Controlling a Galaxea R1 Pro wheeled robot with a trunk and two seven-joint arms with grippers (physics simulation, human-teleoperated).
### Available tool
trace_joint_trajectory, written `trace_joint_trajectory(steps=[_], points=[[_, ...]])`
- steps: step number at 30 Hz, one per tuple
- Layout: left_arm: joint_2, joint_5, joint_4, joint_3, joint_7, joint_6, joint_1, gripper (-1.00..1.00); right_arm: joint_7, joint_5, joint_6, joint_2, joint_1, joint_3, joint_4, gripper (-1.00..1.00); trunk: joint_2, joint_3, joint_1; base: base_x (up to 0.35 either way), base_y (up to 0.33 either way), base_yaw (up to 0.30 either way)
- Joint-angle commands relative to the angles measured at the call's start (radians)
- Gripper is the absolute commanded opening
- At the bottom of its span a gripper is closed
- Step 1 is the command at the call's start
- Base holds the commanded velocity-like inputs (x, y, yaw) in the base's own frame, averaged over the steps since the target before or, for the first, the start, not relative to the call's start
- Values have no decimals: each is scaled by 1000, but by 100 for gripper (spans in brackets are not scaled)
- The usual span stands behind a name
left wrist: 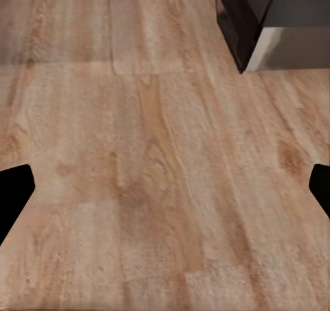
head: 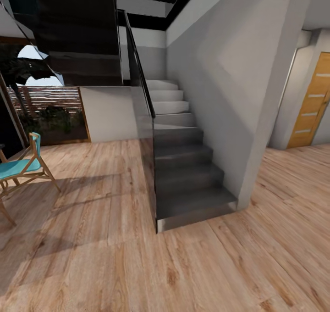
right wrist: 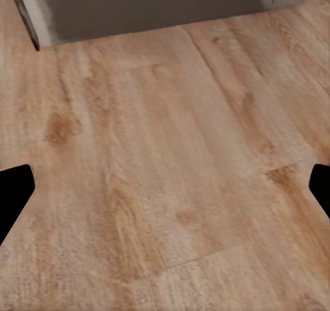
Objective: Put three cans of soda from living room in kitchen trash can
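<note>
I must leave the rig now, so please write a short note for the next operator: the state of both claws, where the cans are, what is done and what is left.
Left claw: open, holds nothing, wooden floor beneath it.
Right claw: open, holds nothing, above the same floor.
Robot faces a staircase; its bottom step lies just ahead of both claws. A turquoise chair stands to the left, a wooden door to the right.
No soda can or trash can is in sight here, so progress cannot be judged from these views.
Left to do: probably keep driving to find the cans.
</note>
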Motion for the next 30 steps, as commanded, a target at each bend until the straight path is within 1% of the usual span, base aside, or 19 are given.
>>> trace_joint_trajectory(steps=[1, 30], points=[[0, 0, 0, 0, 0, 0, 0, 100, 0, 0, 0, 0, 0, 0, 0, 100, 0, 0, 0, 0, 0, 248], [-1, -6, 1, 0, 0, -1, 0, 100, 0, 1, 0, 2, -2, 2, 19, 100, 0, 0, 0, 0, 0, 248]])
